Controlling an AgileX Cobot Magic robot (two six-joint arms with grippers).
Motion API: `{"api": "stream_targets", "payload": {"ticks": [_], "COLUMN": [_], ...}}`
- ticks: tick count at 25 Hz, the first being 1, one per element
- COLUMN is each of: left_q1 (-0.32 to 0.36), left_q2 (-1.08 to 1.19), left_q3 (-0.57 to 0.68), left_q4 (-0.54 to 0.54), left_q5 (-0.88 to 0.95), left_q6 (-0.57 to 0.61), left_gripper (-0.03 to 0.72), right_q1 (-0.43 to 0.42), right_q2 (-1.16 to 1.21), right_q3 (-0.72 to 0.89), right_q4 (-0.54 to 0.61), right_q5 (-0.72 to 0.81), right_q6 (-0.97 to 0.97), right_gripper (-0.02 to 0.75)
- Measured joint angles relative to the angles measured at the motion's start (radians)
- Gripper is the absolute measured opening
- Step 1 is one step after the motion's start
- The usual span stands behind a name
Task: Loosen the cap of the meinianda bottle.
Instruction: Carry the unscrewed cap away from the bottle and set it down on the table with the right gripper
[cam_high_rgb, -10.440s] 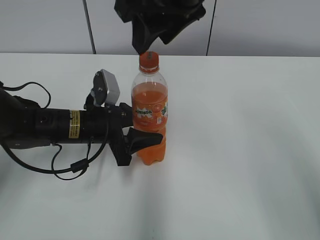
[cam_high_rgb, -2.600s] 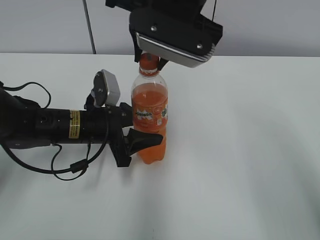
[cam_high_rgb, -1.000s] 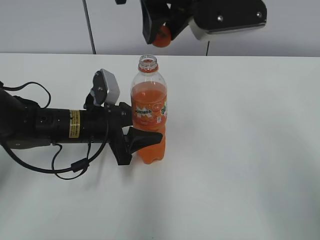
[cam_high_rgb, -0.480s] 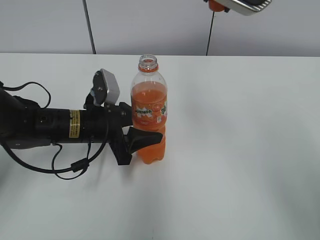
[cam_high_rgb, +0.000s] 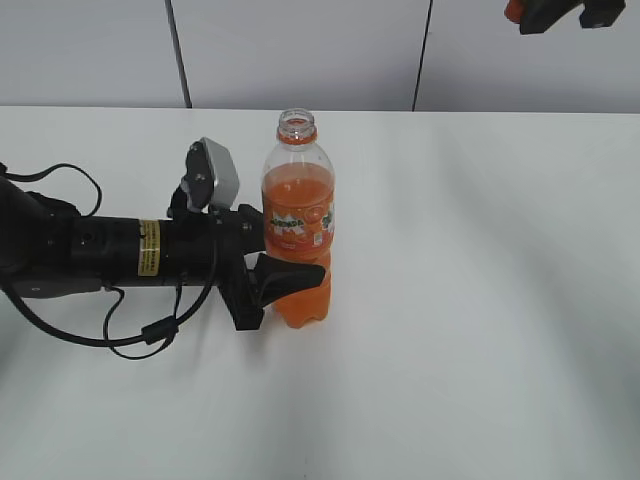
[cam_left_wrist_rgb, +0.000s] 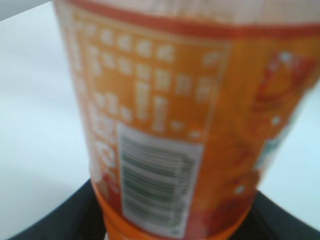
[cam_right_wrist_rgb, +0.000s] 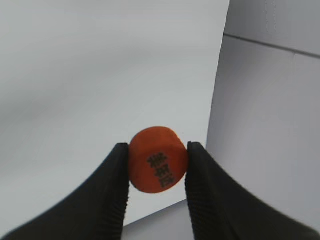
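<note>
Since half a second ago, carried further right along the top edge: small round orange ribbed cap (cam_high_rgb: 513, 10), barely visible from outside. Seen plainly only at the right wrist, pinched in the right gripper (cam_right_wrist_rgb: 156, 167). Left gripper (cam_high_rgb: 285, 280) clamped around the tall clear orange-drink meinianda bottle (cam_high_rgb: 297, 222), upright, uncapped on the white table (cam_high_rgb: 480, 300); barcode label blurred at the left wrist.

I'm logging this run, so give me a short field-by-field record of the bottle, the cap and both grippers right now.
bottle: meinianda bottle upright on the white table, neck open, no cap on it
cap: orange cap off the bottle, lifted high at the upper right of the exterior view
left gripper: left gripper clamped around the bottle's lower body
right gripper: right gripper pinching the cap between its fingers, well away from the bottle
drink level: orange liquid up to the shoulder
</note>
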Motion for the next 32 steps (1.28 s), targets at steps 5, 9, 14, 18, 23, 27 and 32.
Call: {"api": "stream_targets", "payload": {"ticks": [5,9,14,18,23,27,32], "left_q1": [0.000,0.000,0.000,0.000,0.000,0.000,0.000], "left_q2": [0.000,0.000,0.000,0.000,0.000,0.000,0.000], "left_q3": [0.000,0.000,0.000,0.000,0.000,0.000,0.000], "left_q4": [0.000,0.000,0.000,0.000,-0.001,-0.001,-0.001], "left_q5": [0.000,0.000,0.000,0.001,0.002,0.002,0.002], "left_q6": [-0.001,-0.001,-0.001,-0.001,-0.001,-0.001,-0.001], "left_gripper": [0.393,0.393,0.393,0.393,0.393,0.393,0.393], "right_q1": [-0.023,-0.025,-0.049,-0.109,-0.231,-0.321,-0.369], "right_q2": [0.024,0.060,0.080,0.080,0.080,0.080,0.080], "right_q3": [0.000,0.000,0.000,0.000,0.000,0.000,0.058], "right_q4": [0.000,-0.003,0.002,0.037,0.194,0.292,0.312], "right_q5": [0.001,0.001,0.002,0.002,0.004,0.004,0.000], "right_q6": [0.409,0.719,1.058,1.214,1.274,1.284,1.298], "right_gripper": [0.262,0.262,0.262,0.262,0.262,0.262,0.262]}}
